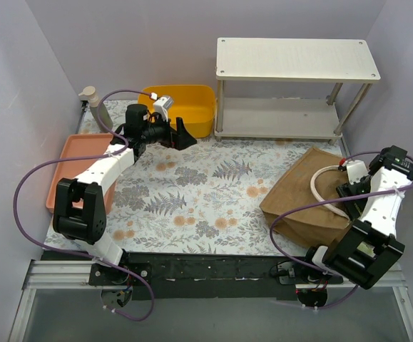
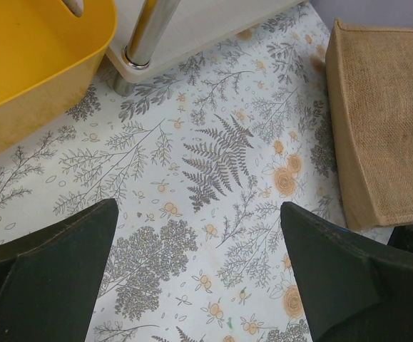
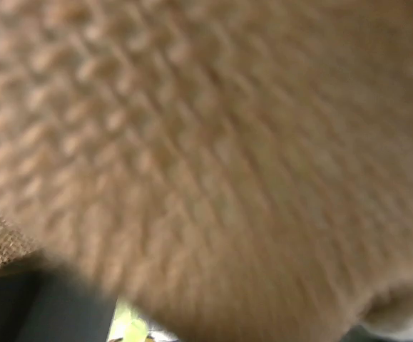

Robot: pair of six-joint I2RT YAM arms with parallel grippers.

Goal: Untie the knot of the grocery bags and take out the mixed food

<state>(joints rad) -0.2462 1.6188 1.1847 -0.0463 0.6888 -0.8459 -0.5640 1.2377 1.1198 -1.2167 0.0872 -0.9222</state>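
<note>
Brown burlap tote [image 1: 302, 203] sits on the table's [image 1: 192, 199] right side. The right claw [image 1: 347, 188] is buried in its mouth, can't tell if it's gripping anything, too blurry. Left claw [image 2: 195, 214] hangs wide open, empty, near the yellow bin [image 1: 192, 107].

Lab test cell: plain grey walls [image 1: 156, 35], left arm [image 1: 106, 167], right arm [image 1: 384, 203] on aluminium rail [image 1: 56, 273], floral table cover [image 1: 206, 192].

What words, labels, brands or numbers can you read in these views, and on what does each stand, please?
None can be read.
The brown tote, yellow bin, white shelf and pink tray show no print.
The pump bottle is too small to tell whether it bears a label.
The right wrist view shows only blurred weave.
</note>
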